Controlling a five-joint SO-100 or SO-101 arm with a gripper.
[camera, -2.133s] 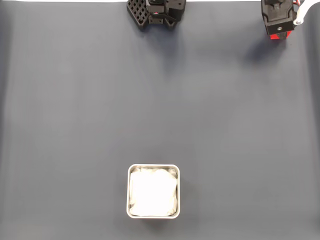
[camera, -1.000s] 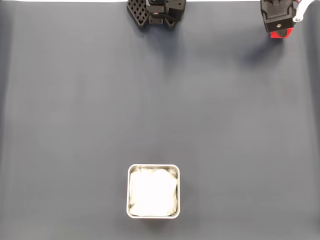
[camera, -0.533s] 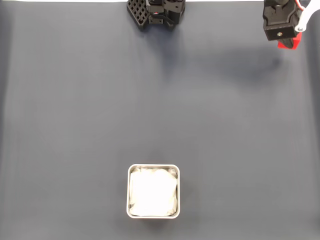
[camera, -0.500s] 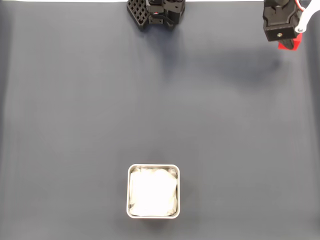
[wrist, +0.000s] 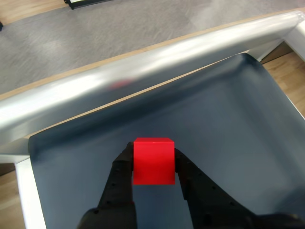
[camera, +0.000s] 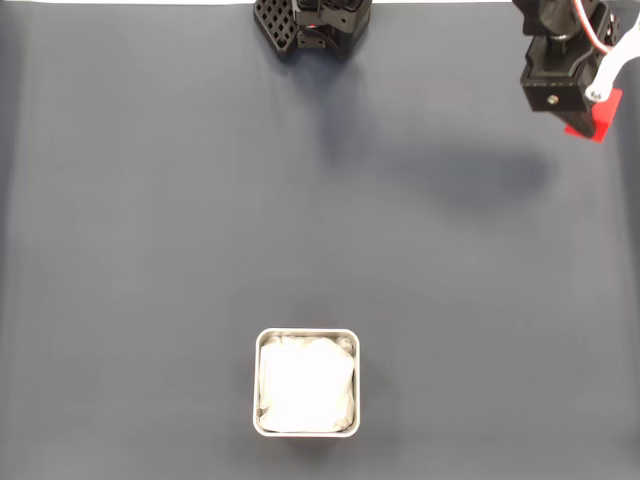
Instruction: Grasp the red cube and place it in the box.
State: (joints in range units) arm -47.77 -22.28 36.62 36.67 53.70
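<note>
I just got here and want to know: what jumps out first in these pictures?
The bright red cube jumps out first: in the wrist view the black hand pinches it between its fingers. In the fixed view it hangs at the top right over the dark mat, far from the white-lined box at the bottom middle.

My gripper point(wrist: 153, 164) clamps the red cube point(wrist: 153, 161) between its two black fingers point(wrist: 121, 168), one pressed against each side face, the cube's front and a sliver of its top facing the wrist camera. Below lies a dark grey mat point(wrist: 228, 124), its far edge curling up against a shiny metal rail point(wrist: 143, 64). Beyond the rail stretches grey carpet point(wrist: 119, 24), with wood flooring point(wrist: 9, 205) showing at the frame's corners.
</note>
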